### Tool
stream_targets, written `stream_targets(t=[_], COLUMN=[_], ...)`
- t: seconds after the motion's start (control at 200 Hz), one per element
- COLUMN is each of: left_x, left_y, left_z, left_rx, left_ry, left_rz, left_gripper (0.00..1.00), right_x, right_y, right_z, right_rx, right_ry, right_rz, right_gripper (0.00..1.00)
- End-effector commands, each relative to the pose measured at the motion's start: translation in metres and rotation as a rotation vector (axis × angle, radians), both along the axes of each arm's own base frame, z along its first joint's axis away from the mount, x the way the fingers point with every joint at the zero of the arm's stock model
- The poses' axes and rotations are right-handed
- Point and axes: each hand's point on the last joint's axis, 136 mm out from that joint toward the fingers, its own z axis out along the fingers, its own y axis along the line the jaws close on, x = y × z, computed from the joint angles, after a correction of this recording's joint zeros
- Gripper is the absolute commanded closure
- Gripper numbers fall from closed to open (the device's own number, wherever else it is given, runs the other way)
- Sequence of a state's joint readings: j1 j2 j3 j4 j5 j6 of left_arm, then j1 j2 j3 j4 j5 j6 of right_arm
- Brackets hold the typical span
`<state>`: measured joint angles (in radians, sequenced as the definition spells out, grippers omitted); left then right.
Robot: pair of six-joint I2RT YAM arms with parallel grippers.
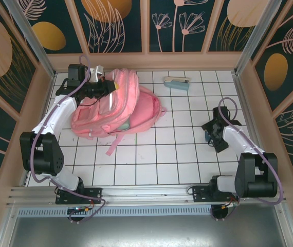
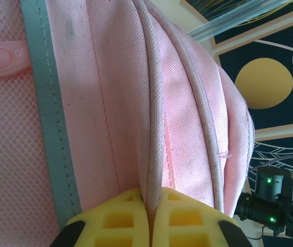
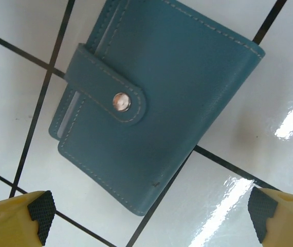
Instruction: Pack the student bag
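Top external | left jaws pinched on student bag (image 1: 136,110) seam | right jaws spread above teal wallet (image 3: 157,103) | pale case (image 1: 176,82) apart

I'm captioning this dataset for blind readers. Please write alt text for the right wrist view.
A teal stitched wallet, closed by a snap tab, lies flat on a white tiled table with dark grid lines. The right gripper hovers open above it, yellow black-padded fingertips at the bottom corners.
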<state>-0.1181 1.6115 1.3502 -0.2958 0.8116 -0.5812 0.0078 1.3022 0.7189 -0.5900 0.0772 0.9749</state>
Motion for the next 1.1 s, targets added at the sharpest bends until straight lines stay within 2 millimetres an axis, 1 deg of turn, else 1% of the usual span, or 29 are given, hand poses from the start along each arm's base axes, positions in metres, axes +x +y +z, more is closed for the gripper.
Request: stream_targets(t=[0.0, 0.065, 0.17, 0.295, 0.385, 0.41, 0.465, 0.575, 0.675, 0.755, 0.821, 0.876, 0.936, 1.006, 1.076, 1.096], left_x=[0.002, 0.003, 0.002, 0.003, 0.003, 0.002, 0.002, 0.002, 0.002, 0.003, 0.003, 0.004, 0.003, 0.001, 0.000, 0.000], left_y=[-0.008, -0.008, -0.008, -0.008, -0.008, -0.008, -0.008, -0.007, -0.007, -0.008, -0.008, -0.008, -0.009, -0.010, -0.011, -0.011], left_z=[0.031, 0.031, 0.030, 0.030, 0.031, 0.032, 0.033, 0.032, 0.030, 0.030, 0.030, 0.031, 0.032, 0.036, 0.040, 0.042], left_rx=[-0.033, -0.032, -0.031, -0.031, -0.030, -0.030, -0.029, -0.028, -0.028, -0.028, -0.028, -0.030, -0.035, -0.045, -0.054, -0.056], left_ry=[-0.123, -0.124, -0.124, -0.125, -0.126, -0.128, -0.131, -0.128, -0.123, -0.120, -0.117, -0.118, -0.122, -0.129, -0.133, -0.136], left_rz=[-0.048, -0.049, -0.049, -0.049, -0.050, -0.050, -0.050, -0.049, -0.048, -0.049, -0.049, -0.051, -0.058, -0.068, -0.076, -0.078], left_gripper=[1.00, 1.00, 1.00, 1.00, 1.00, 1.00, 1.00, 1.00, 1.00, 1.00, 1.00, 1.00, 1.00, 1.00, 1.00, 1.00], right_x=[0.002, 0.003, 0.012, 0.022, 0.023, 0.023, 0.023, 0.023, 0.019, 0.017, 0.018, 0.020, 0.023, 0.032, 0.046, 0.051], right_y=[-0.005, -0.010, -0.015, -0.014, -0.013, -0.012, -0.011, -0.009, -0.011, -0.011, -0.010, -0.008, -0.004, 0.005, 0.020, 0.032], right_z=[-0.009, -0.015, -0.021, -0.029, -0.034, -0.034, -0.031, -0.024, -0.020, -0.018, -0.013, -0.008, 0.001, 0.014, 0.034, 0.041], right_rx=[0.015, 0.011, 0.010, 0.020, 0.014, 0.013, 0.006, -0.005, -0.021, -0.028, -0.025, -0.028, -0.026, -0.015, -0.013, 0.015], right_ry=[0.013, 0.032, 0.022, 0.035, 0.065, 0.070, 0.057, 0.025, 0.020, 0.016, -0.001, -0.022, -0.052, -0.108, -0.199, -0.238], right_rz=[-0.013, -0.024, -0.028, -0.005, 0.017, 0.023, 0.033, 0.046, 0.046, 0.055, 0.067, 0.079, 0.101, 0.144, 0.215, 0.258], right_gripper=[0.01, 0.01, 0.01, 0.01, 0.07, 0.11, 0.22, 0.47, 0.65, 0.76, 0.91, 1.00, 1.00, 1.00, 1.00, 1.00])
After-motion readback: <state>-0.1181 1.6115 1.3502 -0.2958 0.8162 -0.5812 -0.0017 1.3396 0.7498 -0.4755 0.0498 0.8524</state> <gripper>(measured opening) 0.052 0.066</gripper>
